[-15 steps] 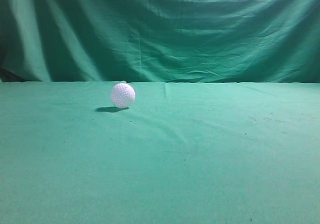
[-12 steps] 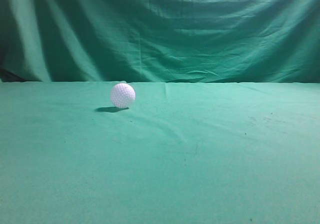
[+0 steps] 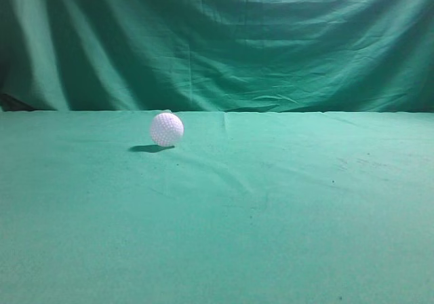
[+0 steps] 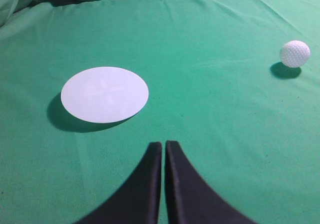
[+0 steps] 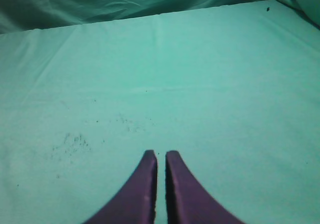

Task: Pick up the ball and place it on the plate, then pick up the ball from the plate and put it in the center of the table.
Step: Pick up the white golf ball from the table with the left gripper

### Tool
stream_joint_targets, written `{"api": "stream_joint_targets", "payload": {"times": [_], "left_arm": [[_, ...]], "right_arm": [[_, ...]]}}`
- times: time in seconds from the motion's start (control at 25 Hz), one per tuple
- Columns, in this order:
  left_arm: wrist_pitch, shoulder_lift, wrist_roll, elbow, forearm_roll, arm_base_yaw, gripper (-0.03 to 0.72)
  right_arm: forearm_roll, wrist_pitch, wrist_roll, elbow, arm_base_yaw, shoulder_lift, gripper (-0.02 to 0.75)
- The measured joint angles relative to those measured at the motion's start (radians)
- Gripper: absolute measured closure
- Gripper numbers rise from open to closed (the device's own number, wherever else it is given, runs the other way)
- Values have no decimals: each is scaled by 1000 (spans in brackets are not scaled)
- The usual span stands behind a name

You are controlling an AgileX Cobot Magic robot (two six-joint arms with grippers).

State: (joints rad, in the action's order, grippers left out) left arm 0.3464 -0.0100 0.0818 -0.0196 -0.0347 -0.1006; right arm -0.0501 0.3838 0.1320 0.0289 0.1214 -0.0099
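The white dimpled ball [image 3: 166, 129] rests on the teal-green table [image 3: 271, 222], left of the middle and toward the back in the exterior view. It also shows at the right edge of the left wrist view [image 4: 294, 53]. A round white plate [image 4: 104, 94] lies on the cloth ahead and left of my left gripper [image 4: 163, 145], which is shut and empty, well short of both. My right gripper [image 5: 161, 155] is shut and empty over bare cloth. Neither gripper nor the plate shows in the exterior view.
A draped green curtain [image 3: 224, 39] hangs behind the table's back edge. Small dark specks [image 5: 75, 141] mark the cloth ahead and left of my right gripper. A faint crease [image 3: 224, 175] runs across the cloth near the middle.
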Motion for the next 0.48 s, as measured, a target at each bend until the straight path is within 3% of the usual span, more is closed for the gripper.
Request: {"api": "stream_joint_targets", "payload": {"times": [0.48], "left_arm": [[-22, 0, 2, -2, 21, 0, 688]], "right_arm": [[0, 0, 0, 0, 0, 0, 689]]}}
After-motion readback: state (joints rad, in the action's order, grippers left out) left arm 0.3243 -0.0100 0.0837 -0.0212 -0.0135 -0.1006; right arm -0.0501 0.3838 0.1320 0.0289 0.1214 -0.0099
